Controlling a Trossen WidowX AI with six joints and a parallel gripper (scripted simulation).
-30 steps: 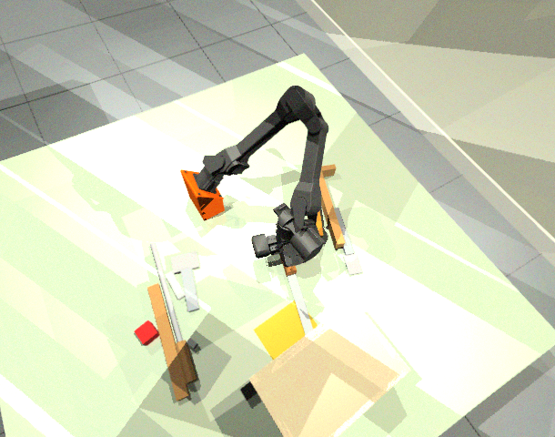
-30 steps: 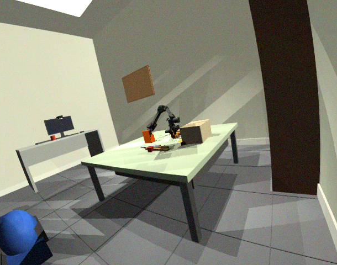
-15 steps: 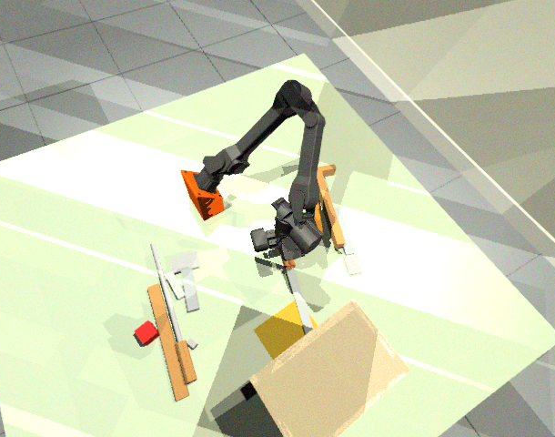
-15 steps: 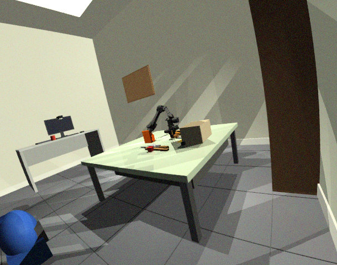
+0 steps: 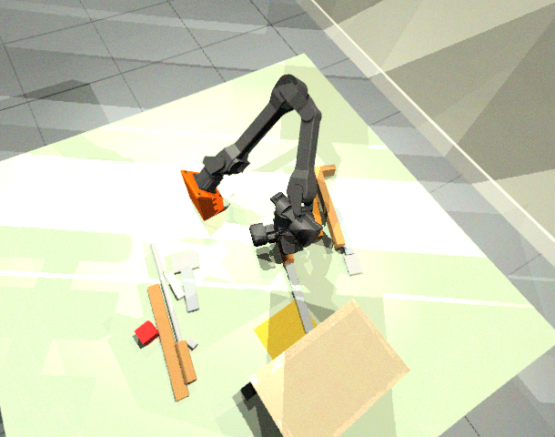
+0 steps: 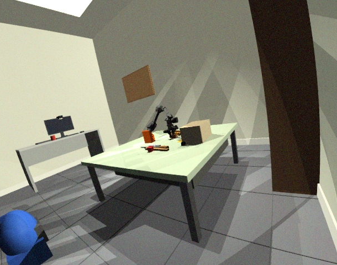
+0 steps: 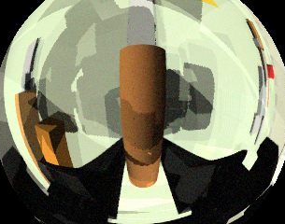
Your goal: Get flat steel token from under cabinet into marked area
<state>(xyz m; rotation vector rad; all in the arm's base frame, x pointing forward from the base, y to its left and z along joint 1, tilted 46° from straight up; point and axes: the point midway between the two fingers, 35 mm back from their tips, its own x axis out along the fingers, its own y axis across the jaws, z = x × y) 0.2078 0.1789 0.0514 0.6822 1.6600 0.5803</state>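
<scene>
Room setting. A pale green worktop on dark legs stands on a floor of large grey tiles crossed by angular patches of light and shadow. Behind the worktop, a brown board hangs on the grey wall. Left of the worktop, a grey desk against the cream wall carries a dark monitor. Right of the worktop rises a dark brown pillar. A bright ceiling opening lies above the desk.

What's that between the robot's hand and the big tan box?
The hand grips a wooden-handled tool whose grey blade runs across the yellow marked patch to the cabinet. The top view shows it best.
</scene>
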